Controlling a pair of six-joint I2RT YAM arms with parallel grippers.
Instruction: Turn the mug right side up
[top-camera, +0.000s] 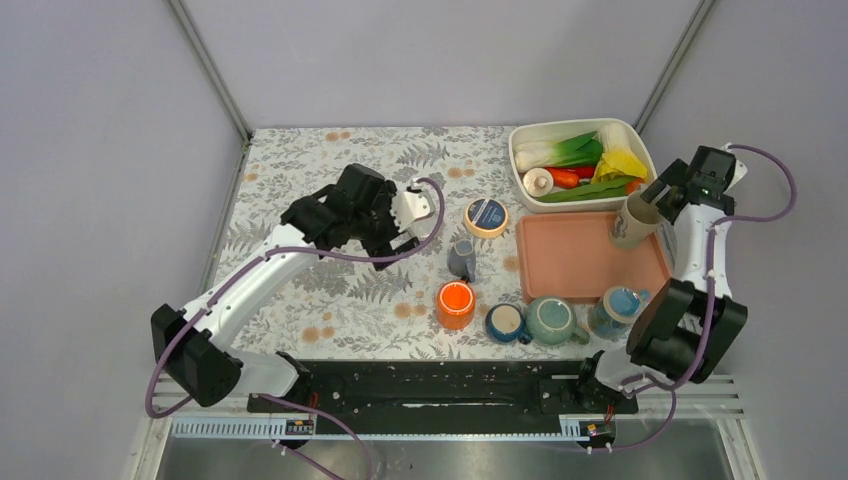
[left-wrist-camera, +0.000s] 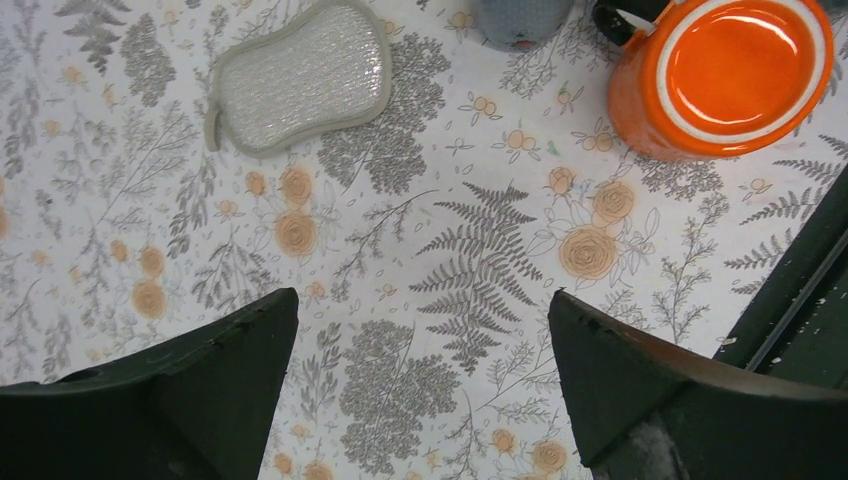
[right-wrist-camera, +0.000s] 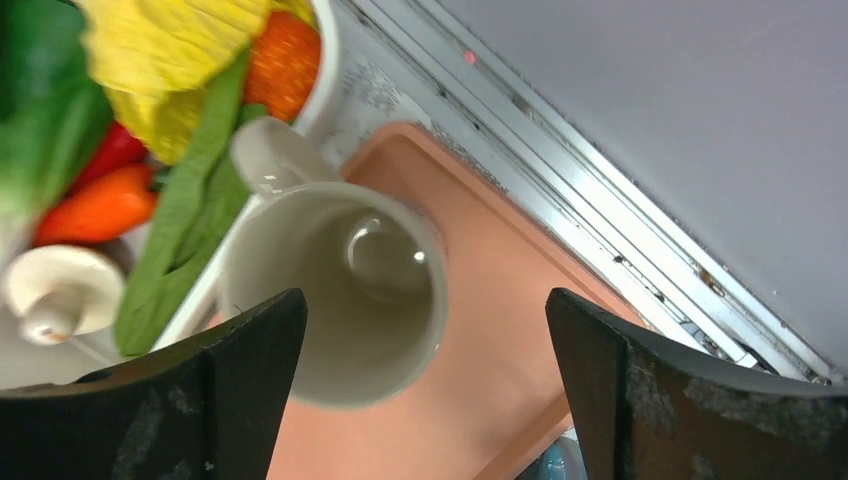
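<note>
Mug (right-wrist-camera: 335, 300) underside hidden, orange cup (left-wrist-camera: 720, 70) cut off

Arms: two. Claws: two, left claw (left-wrist-camera: 422, 300) and right claw (right-wrist-camera: 425, 300). Counter (top-camera: 290, 165): one. Tray (top-camera: 580, 275): one. White bin (top-camera: 515, 165): one. It holds vegetables (top-camera: 575, 152), piled too tight to count. Mugs and cups: six, namely beige mug (top-camera: 630, 225), grey cup (top-camera: 462, 260), orange cup (top-camera: 455, 304), blue mug (top-camera: 503, 322), teal mug (top-camera: 550, 320) and pale-blue cup (top-camera: 612, 310); the last is partly hidden and its kind is unclear. Tape roll (top-camera: 486, 217): one. Sponge (left-wrist-camera: 300, 75): one.
</note>
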